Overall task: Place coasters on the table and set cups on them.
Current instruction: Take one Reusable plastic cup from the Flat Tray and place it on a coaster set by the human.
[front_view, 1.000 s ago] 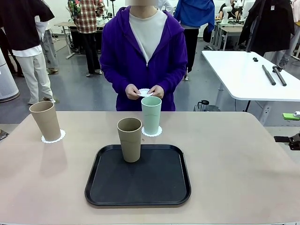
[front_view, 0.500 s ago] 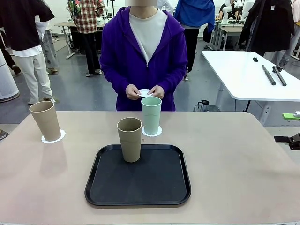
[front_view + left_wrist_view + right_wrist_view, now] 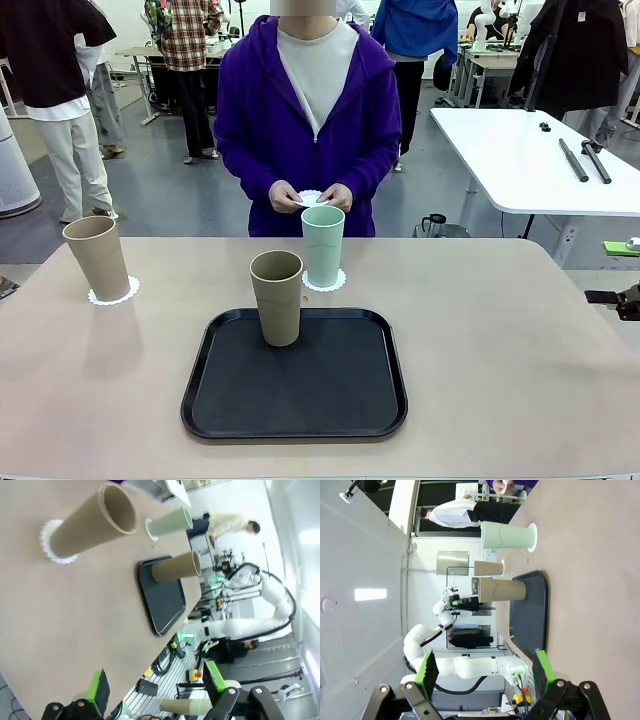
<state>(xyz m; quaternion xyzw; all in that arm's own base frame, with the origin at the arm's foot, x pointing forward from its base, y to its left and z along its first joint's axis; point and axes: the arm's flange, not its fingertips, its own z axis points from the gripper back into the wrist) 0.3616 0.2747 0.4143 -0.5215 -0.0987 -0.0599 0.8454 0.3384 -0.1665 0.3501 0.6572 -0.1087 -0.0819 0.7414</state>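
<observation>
**Grippers spread wide, nothing held**

Left gripper (image 3: pixel 155 685): green pads far apart, gripping nothing, well away from every cup. Right gripper (image 3: pixel 485 669): likewise fully spread and holding nothing, also well apart from the cups.

On the table (image 3: pixel 500 340), toward its left end: beige cup (image 3: pixel 97 257), upright on the left coaster (image 3: pixel 113 294). Nearest of the cups to the left gripper, with bare tabletop between. Near the far edge, at the middle: green cup (image 3: pixel 323 245), upright on the middle coaster (image 3: pixel 324 282). Just in front of it: second beige cup (image 3: pixel 276 297), upright on the black tray (image 3: pixel 320 390) with no coaster beneath. From the right wrist, green cup closer than the second beige cup. Beyond the far edge: third coaster (image 3: pixel 308 197), pinched in the person's hands (image 3: pixel 284 196) above the green cup's rim.
</observation>
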